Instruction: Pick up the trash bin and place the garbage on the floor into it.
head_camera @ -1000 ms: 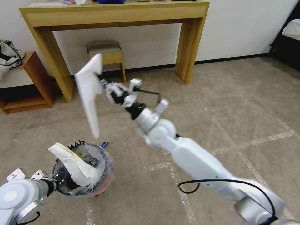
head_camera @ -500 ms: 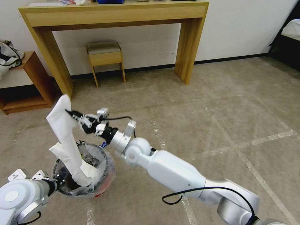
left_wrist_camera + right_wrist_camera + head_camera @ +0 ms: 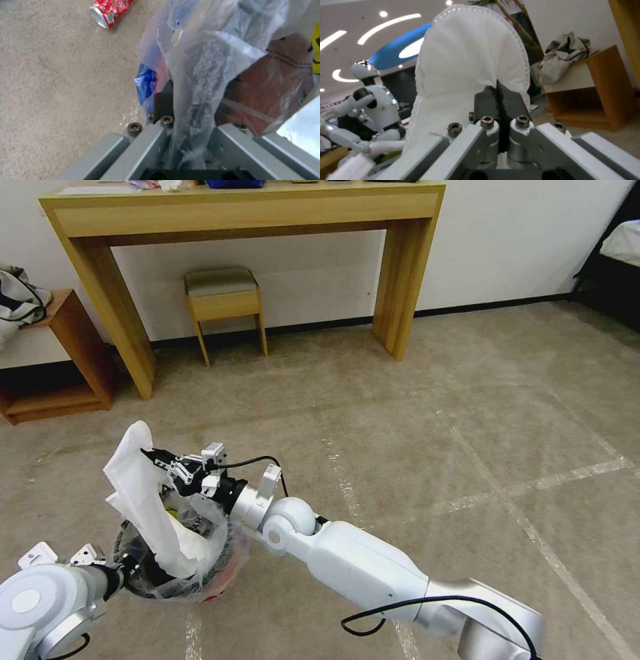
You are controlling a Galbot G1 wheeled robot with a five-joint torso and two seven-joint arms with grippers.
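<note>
Your right gripper (image 3: 155, 457) fingers are clamped on the white slipper (image 3: 133, 480), lowering it into the trash bin (image 3: 220, 573). The left gripper (image 3: 123, 570) pinches the bin's rim at 8 o'clock, holding it steady. A soda can (image 3: 108, 11) lies nearby on the floor.

A white slipper (image 3: 137, 483) with a stitched, dotted edge hangs over the red bin (image 3: 220, 573), whose clear liner (image 3: 203, 513) carries black lettering and a blue patch. At 11 o'clock in the left wrist view lies a red-and-white soda can (image 3: 108, 11) on beige carpet (image 3: 427, 407). The arms are white and grey, with black fingers (image 3: 496, 100). At 12 o'clock stands a light wooden desk (image 3: 247, 210).
</note>
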